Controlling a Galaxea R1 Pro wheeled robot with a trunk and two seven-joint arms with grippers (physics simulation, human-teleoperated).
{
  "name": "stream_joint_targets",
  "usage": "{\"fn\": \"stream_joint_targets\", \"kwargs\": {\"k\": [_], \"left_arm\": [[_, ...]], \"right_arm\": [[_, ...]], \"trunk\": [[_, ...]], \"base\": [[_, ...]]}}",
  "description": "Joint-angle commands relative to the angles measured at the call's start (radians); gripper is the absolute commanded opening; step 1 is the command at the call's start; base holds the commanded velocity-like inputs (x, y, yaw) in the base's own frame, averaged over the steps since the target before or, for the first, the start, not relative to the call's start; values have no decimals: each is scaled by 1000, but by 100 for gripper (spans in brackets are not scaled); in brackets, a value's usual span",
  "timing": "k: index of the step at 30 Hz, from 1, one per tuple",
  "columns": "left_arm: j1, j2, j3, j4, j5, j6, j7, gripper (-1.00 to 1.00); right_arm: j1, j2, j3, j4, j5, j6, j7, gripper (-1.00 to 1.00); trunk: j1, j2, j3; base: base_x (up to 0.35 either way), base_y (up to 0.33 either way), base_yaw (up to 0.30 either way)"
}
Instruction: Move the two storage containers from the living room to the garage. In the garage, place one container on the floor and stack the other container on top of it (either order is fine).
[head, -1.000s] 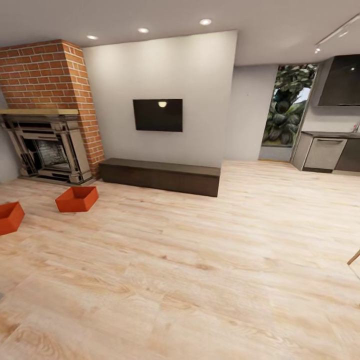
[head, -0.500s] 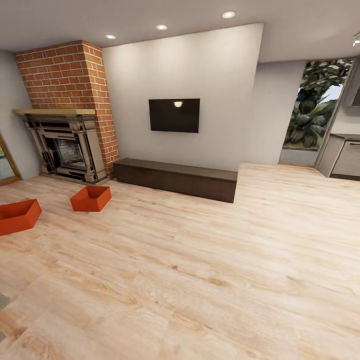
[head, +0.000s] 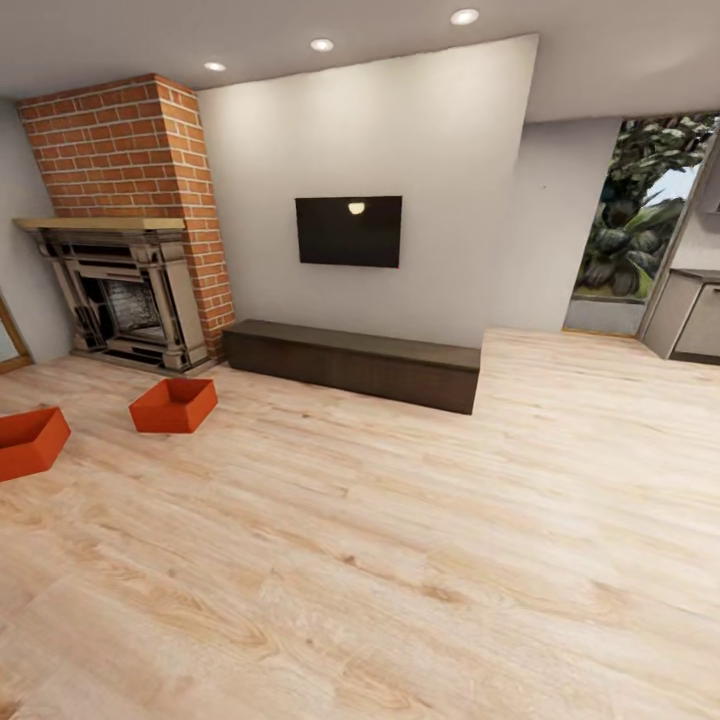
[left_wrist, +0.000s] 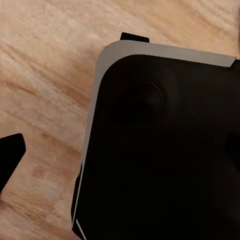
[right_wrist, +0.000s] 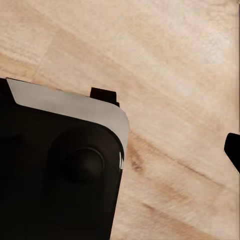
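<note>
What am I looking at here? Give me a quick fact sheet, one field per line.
Room: living room, light wood plank floor
Containers: two orange-red bins on that floor, apart, unstacked: near fireplace; at the picture's left edge
Fireplace: brick chimney, grey surround
Wall: black TV above a low dark bench
Robot base: dark body over the planks
Task progress: nothing picked up yet

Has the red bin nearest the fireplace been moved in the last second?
No. The orange-red bin keeps the same spot before the brick fireplace, near the end of the dark bench; the whole picture shifted, so the camera turned.
</note>
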Motion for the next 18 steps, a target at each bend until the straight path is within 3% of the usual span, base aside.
{"fn": "stream_joint_targets", "kwargs": {"k": [1,5,14,18], "left_arm": [[0,0,2,0,4,-3,1,100],[0,0,1,0,4,-2,1,100],[0,0,2,0,5,-3,1,100],[0,0,1,0,4,-3,1,100]], "right_arm": [[-1,1,8,2,-8,-5,0,100],[-1,1,8,3,-8,-5,0,100],[-1,0,8,2,-8,-5,0,100],[-1,0,8,3,-8,-5,0,100]], "trunk": [[1,0,-1],[1,0,-1],[1,0,-1],[1,0,-1]], "base": [[323,0,0],[323,0,124],[323,0,259],[323,0,103]]}}
